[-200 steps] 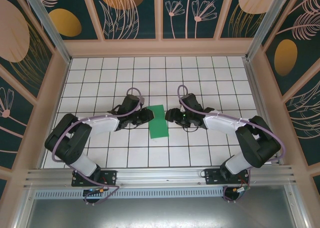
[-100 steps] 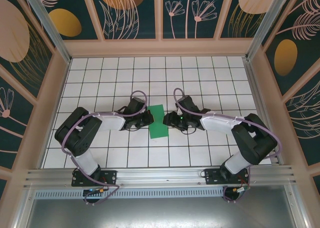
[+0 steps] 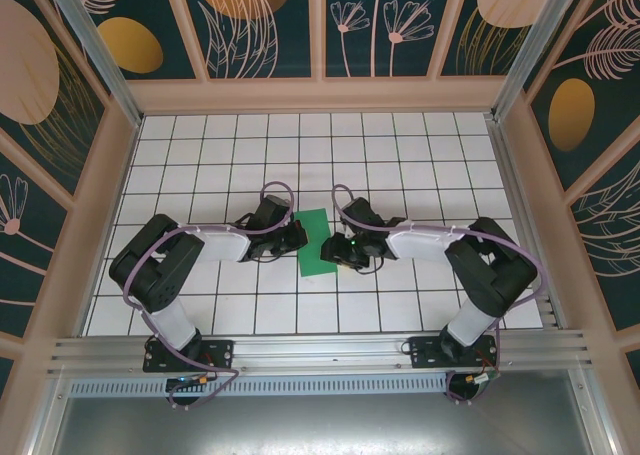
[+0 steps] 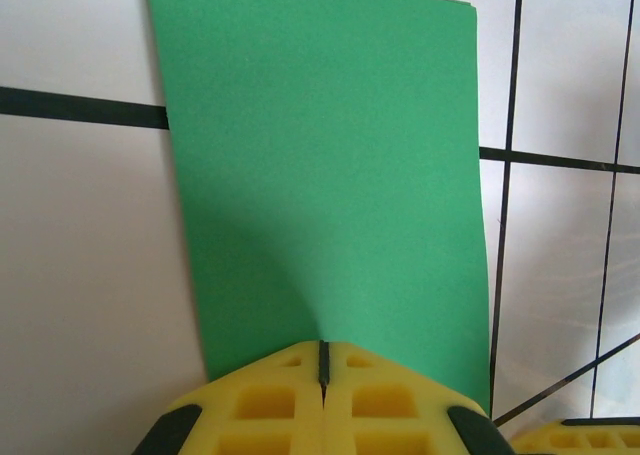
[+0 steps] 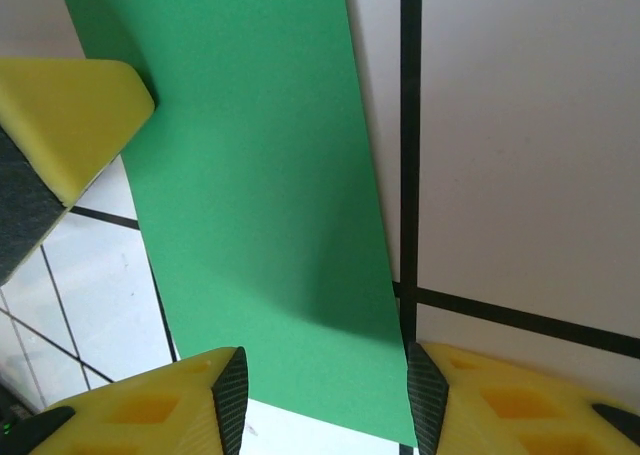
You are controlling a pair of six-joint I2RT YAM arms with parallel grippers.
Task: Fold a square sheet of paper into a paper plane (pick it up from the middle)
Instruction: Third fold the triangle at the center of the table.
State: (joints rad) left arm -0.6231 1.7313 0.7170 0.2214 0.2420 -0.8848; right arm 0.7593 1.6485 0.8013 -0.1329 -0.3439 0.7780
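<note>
Grasp step: left gripper [image 4: 322, 360] shut on green paper sheet's face; right gripper [image 5: 325, 395] jaws apart, straddling opposite edge. Next, probably: close right, lift.

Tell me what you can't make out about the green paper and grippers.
Top view: the left gripper and right gripper cover parts of the paper's side edges.
Left wrist view: shut pads hide the paper's near edge; a pinch is unconfirmed.
Right wrist view: the frame's top edge cuts off the paper's far end.

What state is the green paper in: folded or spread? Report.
Folded: thin bright green paper sheet shows a narrow rectangle, corner edges doubled.
</note>
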